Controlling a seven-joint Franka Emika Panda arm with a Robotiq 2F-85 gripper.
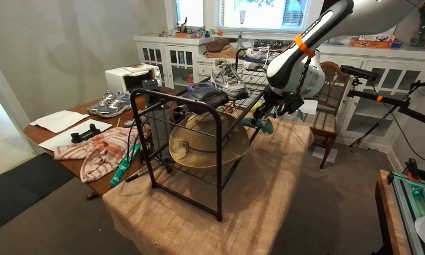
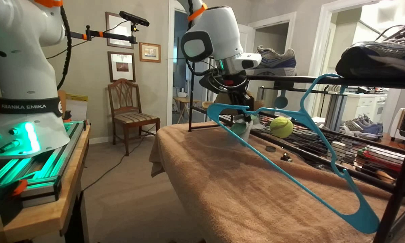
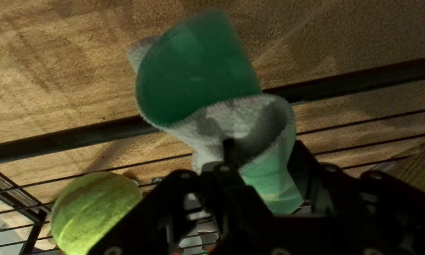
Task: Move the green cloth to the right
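The green cloth (image 3: 198,71) has a pale grey fuzzy lining and is folded, with a loose flap hanging clear of the front bar of the rack's lower shelf in the wrist view. In an exterior view it shows as small green lobes (image 1: 266,126) under the fingers; it also shows behind the blue hanger (image 2: 240,128). My gripper (image 3: 264,152) has a bunched fold of the cloth between its fingers, with cloth touching both. The fingers stay apart by the width of the fold. The gripper also appears in both exterior views (image 1: 264,114) (image 2: 246,116).
A yellow-green tennis ball (image 2: 281,127) lies on the lower shelf beside the cloth. A blue hanger (image 2: 273,163) hangs from the dark metal rack (image 1: 218,166). A straw hat (image 1: 189,141) sits inside the rack, and shoes (image 1: 228,83) stand above. A tan towel (image 1: 265,177) covers the table.
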